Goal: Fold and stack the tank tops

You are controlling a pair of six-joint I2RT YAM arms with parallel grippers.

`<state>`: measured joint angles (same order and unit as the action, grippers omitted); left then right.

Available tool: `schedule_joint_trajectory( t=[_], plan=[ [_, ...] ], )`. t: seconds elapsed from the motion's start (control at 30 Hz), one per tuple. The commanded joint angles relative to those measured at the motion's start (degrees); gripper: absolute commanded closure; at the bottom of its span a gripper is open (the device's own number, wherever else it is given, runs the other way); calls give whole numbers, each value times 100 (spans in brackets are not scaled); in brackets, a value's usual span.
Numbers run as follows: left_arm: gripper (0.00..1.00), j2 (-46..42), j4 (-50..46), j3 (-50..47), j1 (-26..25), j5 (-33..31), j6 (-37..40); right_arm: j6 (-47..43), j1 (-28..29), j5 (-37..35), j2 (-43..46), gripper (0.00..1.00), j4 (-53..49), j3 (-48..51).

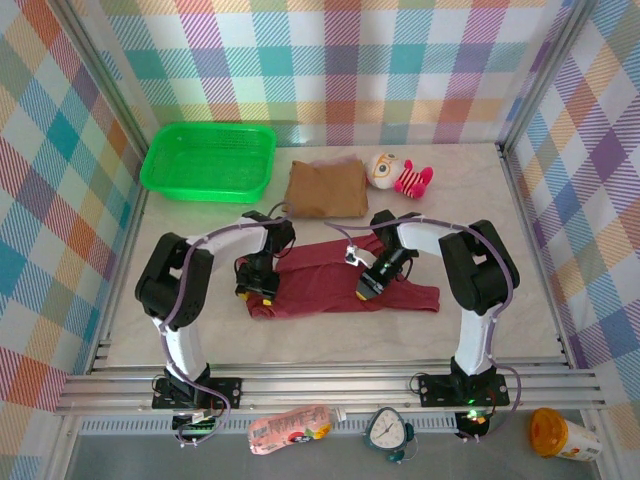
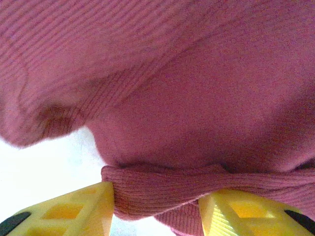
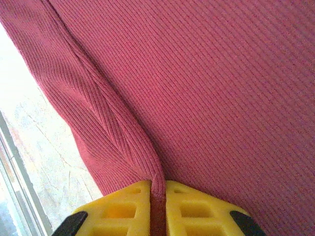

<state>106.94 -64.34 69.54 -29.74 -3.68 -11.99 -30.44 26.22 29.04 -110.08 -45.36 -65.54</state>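
Note:
A dark maroon-red tank top [image 1: 335, 282] lies spread and partly doubled over in the middle of the table. My left gripper [image 1: 257, 287] is at its left end; in the left wrist view a thick rolled fold of the maroon cloth [image 2: 162, 196] fills the gap in the left gripper [image 2: 156, 212] and touches both yellow fingers. My right gripper [image 1: 365, 289] is over the cloth's middle, and in its wrist view the right gripper [image 3: 157, 209] is shut on a thin ribbed hem [image 3: 123, 147]. A folded tan-brown tank top [image 1: 325, 190] rests behind.
A green basket [image 1: 208, 160] stands at the back left. A pink-and-white striped plush toy [image 1: 398, 175] lies right of the tan top. Plaid walls close in three sides. Metal rails [image 1: 330, 380] run along the front edge, with a packet [image 1: 290, 430], clock [image 1: 388, 430] and jar [image 1: 565, 435] beyond.

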Motion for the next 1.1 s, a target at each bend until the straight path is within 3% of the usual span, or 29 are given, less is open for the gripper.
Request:
schedule_joint_trajectory(
  t=[0.0, 0.07, 0.2, 0.33, 0.47, 0.53, 0.6, 0.7, 0.97, 1.07],
  plan=[
    [51, 223, -244, 147, 117, -317, 141, 70, -28, -146, 297, 84, -201, 144],
    [54, 256, -396, 150, 174, -403, 92, 94, -29, -254, 422, 82, -201, 177],
    [64, 42, -471, 24, 91, 357, 124, 203, -46, -478, 690, 73, -36, 234],
    [65, -151, -689, -182, -175, 807, 216, 430, -168, -568, 1065, 68, 25, 290],
    [64, -9, -1070, -348, -99, 188, -48, 827, -322, -1116, 1662, 65, -179, 462],
    [64, -22, -1112, -326, 47, -18, -166, 771, -328, -1482, 2068, 57, -352, 699],
    [63, -71, -1140, -204, 159, -340, -212, 468, -330, -1840, 2412, 50, -494, 961],
    [62, -11, -1186, -34, 367, -655, -128, -324, -328, -2312, 2810, 48, -661, 1395],
    [57, -15, -968, 144, 601, -457, -20, -1381, -293, -3178, 3431, 44, -270, 2418],
    [54, -160, -990, 167, 604, -129, -127, -1450, -208, -2979, 3405, 43, -141, 2503]
  ],
)
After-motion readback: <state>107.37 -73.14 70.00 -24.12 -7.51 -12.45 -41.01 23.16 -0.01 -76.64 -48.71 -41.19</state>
